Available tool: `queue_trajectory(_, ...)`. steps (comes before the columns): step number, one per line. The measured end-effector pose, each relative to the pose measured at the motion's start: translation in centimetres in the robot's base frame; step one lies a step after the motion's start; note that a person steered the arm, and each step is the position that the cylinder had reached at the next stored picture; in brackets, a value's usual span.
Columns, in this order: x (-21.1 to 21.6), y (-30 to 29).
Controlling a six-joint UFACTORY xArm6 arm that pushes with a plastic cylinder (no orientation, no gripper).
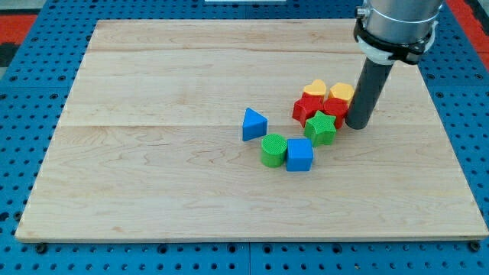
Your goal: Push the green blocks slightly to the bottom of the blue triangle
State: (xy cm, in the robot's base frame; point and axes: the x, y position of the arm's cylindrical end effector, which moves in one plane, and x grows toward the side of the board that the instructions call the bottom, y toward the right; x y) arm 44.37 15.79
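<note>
The wooden board (pixel 153 176) fills most of the frame, pale planks over a blue pegboard table (pixel 23 92). My arm ends in one dark rod (pixel 368 88) coming down from the upper right; it has no gripper, so there is nothing to spread or pinch. My tip (pixel 357 124) rests on the board just right of the block cluster, close beside the green star and the red blocks.

I count eight blocks: two green, two blue, two red, two yellow, so let me list them plainly. Green cylinder (pixel 273 149), ribbed top, right of centre. Green star (pixel 321 128), up and right of it. Blue triangle (pixel 254 124), just up-left of the cylinder. Blue cube (pixel 299 155), touching the cylinder's right side. Two red blocks (pixel 306 108) (pixel 335 106) and two yellow blocks (pixel 314 90) (pixel 342 93) packed behind the star. That makes eight.

The left half and bottom strip of the board lie open.
</note>
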Motion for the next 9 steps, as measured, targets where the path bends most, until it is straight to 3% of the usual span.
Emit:
queue_trajectory(3,0.2,-5.1)
queue_trajectory(7,5.8,-10.0)
queue_trajectory(8,5.8,-11.0)
queue_trajectory(9,3.3,-10.7)
